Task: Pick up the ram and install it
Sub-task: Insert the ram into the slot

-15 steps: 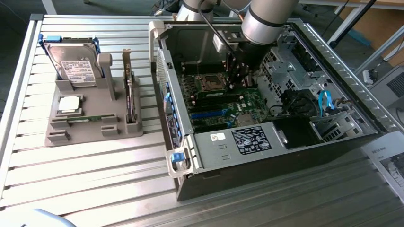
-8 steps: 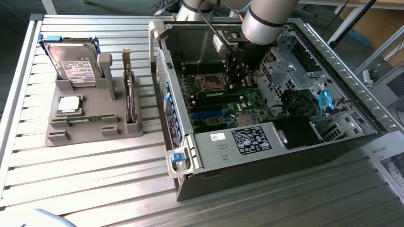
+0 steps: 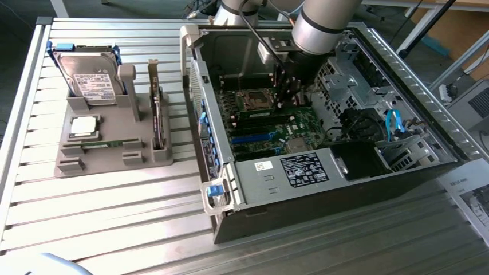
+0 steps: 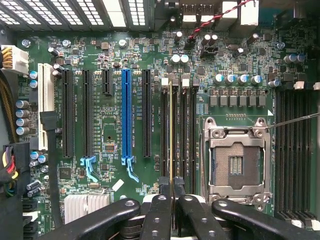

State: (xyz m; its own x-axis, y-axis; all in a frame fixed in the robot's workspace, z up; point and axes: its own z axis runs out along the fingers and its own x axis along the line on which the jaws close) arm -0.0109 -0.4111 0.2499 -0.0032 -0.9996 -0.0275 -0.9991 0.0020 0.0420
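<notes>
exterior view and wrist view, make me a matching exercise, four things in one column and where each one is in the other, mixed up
Things
1. hard drive
2. processor chip
3. ram
4. expansion card

Places
A. on edge in the grey holder, on the side nearest the case
B. gripped by the shut claw, over the motherboard
C. lying flat on the grey holder
D. upright in the grey holder, broad face showing

Pairs: 1-D, 2-C, 3-B, 4-A
</notes>
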